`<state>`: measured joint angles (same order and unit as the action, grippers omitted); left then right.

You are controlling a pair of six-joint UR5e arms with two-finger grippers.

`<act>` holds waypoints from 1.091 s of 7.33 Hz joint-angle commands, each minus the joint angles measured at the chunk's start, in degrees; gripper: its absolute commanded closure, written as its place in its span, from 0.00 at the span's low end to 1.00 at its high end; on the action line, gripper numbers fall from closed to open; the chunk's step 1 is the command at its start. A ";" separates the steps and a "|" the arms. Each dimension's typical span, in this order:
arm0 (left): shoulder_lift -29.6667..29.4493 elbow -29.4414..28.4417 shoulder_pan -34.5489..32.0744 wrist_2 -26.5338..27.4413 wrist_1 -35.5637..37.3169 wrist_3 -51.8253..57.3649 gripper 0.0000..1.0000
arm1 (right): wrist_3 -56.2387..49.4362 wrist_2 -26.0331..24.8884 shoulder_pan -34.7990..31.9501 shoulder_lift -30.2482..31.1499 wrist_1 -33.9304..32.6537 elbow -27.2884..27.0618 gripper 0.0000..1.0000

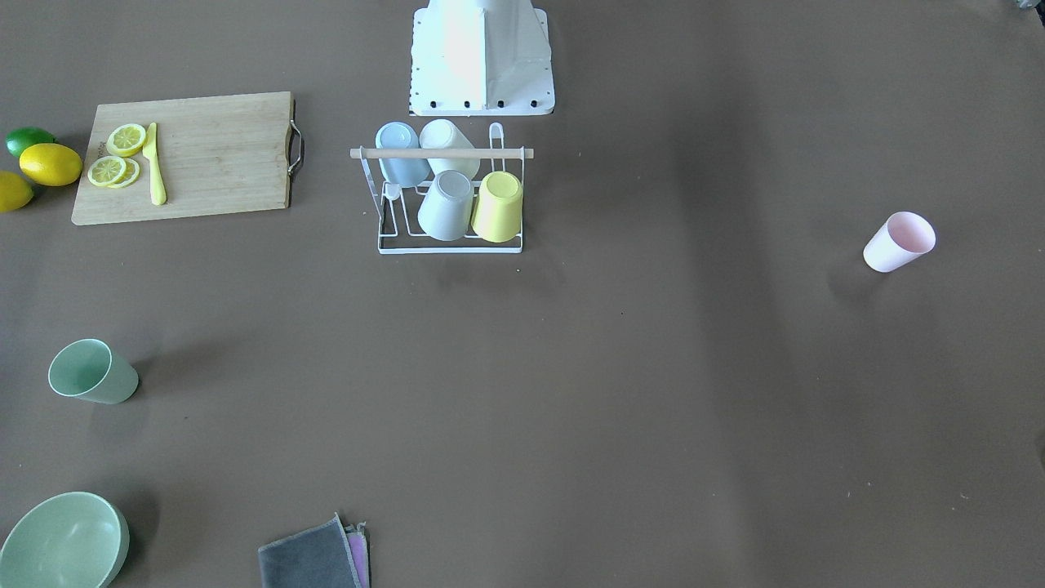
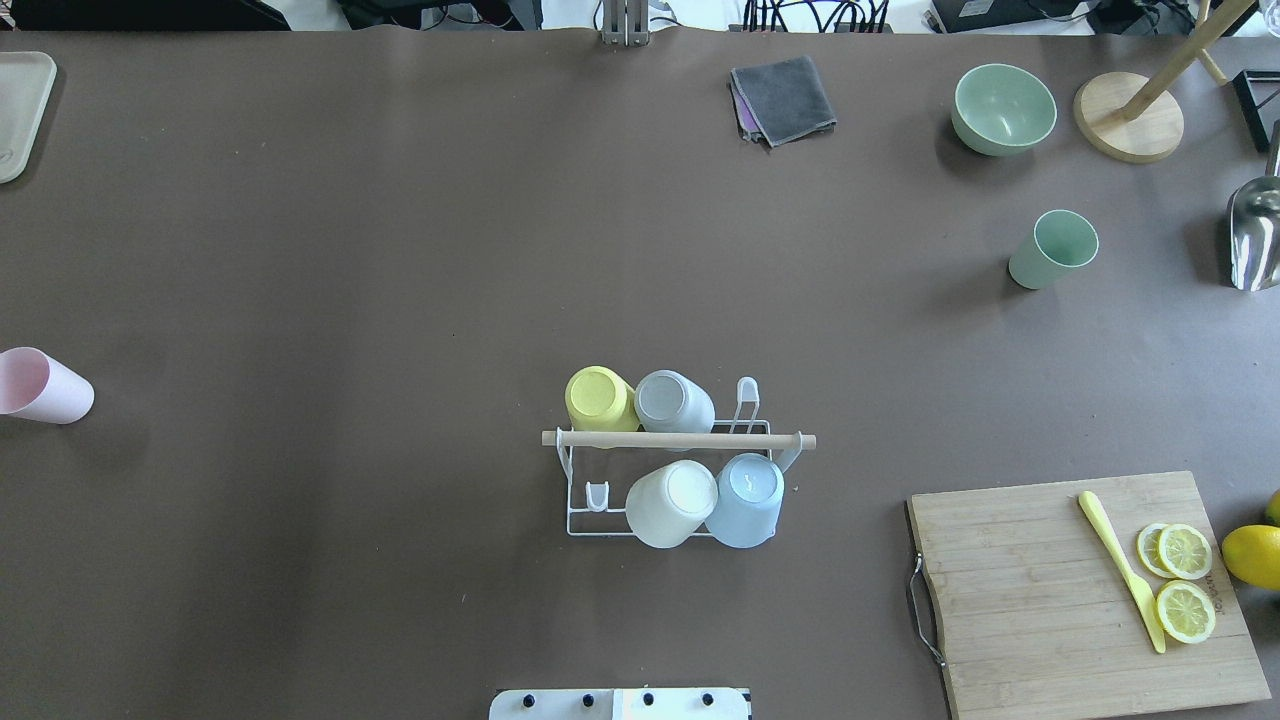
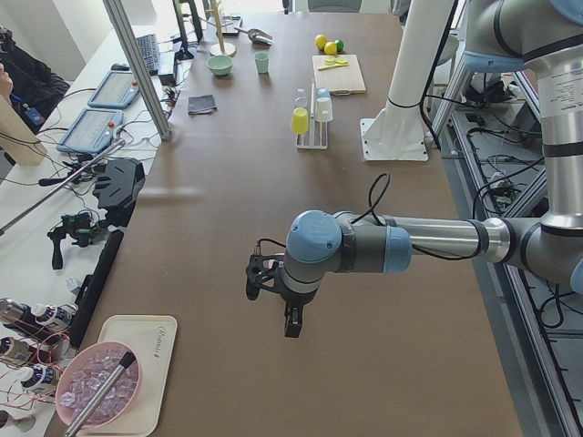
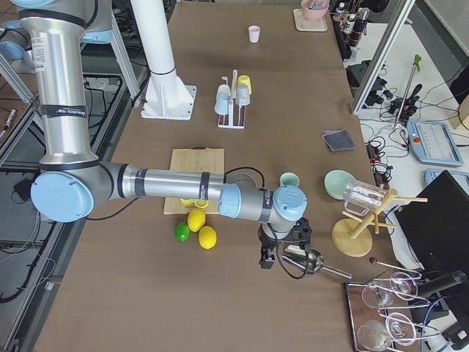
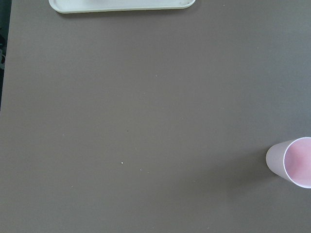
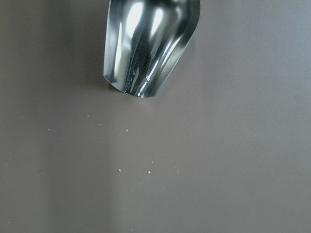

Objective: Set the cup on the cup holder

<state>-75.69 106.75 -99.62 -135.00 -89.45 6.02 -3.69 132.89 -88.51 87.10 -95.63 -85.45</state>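
Observation:
The white wire cup holder (image 2: 680, 440) with its wooden rod stands mid-table near the robot base and also shows in the front view (image 1: 441, 153). Several cups hang on it upside down: yellow, grey, white and blue. A pink cup (image 2: 45, 387) stands alone at the table's left end and also shows in the left wrist view (image 5: 291, 161). A green cup (image 2: 1050, 250) stands at the far right. My left gripper (image 3: 291, 328) hovers over the table's left end. My right gripper (image 4: 265, 260) hovers by a metal scoop (image 6: 146, 43). I cannot tell whether either is open or shut.
A cutting board (image 2: 1085, 590) with lemon slices and a yellow knife lies near right, with whole lemons (image 2: 1255, 555) beside it. A green bowl (image 2: 1003, 108), a folded grey cloth (image 2: 785, 98), a wooden stand (image 2: 1130, 125) and a white tray (image 2: 20, 110) sit along the far edge.

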 commanded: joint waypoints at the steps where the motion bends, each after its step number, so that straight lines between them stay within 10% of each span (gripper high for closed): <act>1: -1.03 -2.94 0.39 -0.52 -1.24 -0.57 0.01 | 0.00 -0.09 0.00 0.00 0.00 0.37 0.00; 5: -2.26 -4.26 2.41 0.17 -1.43 0.04 0.01 | 0.00 -0.09 0.00 0.00 0.00 0.73 0.00; 8: -5.24 -3.74 12.47 10.58 -1.95 0.21 0.01 | 0.00 -0.09 0.00 -0.17 0.09 0.99 0.00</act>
<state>-79.61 103.01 -92.05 -129.72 -91.28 6.18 -3.69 132.80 -88.51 87.02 -95.57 -84.51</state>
